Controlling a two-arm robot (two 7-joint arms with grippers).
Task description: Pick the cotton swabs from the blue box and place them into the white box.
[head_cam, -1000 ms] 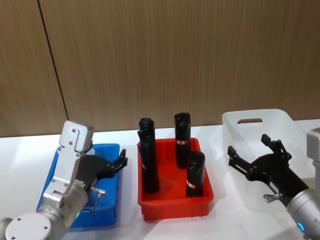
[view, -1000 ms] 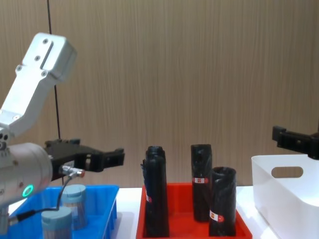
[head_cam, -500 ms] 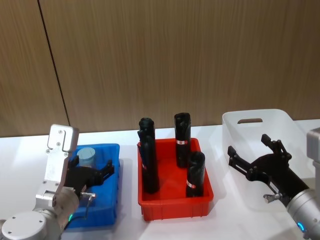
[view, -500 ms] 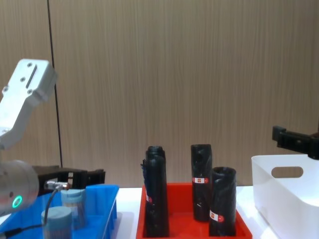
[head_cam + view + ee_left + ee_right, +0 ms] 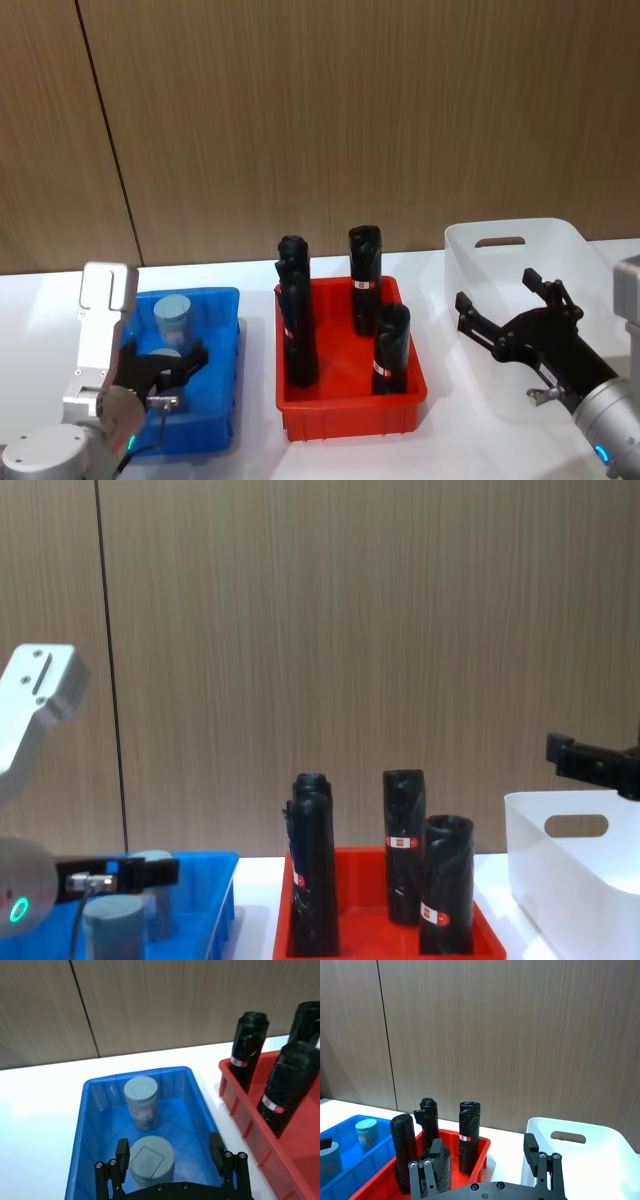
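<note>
Two jars of cotton swabs stand in the blue box. They are clear cylinders with pale round lids, and their labels are unreadable. The left gripper hangs at the nearer jar, partly hiding it, with fingers wide on either side. The right gripper, fingers wide, hovers near the smooth white box. Four black rolls stand in the red tray.

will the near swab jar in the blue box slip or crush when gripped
The near jar looks hard plastic, so it likely won't crush in the open left gripper. Small, probably light. Its smooth round side could slip, and may roll if tipped.
</note>
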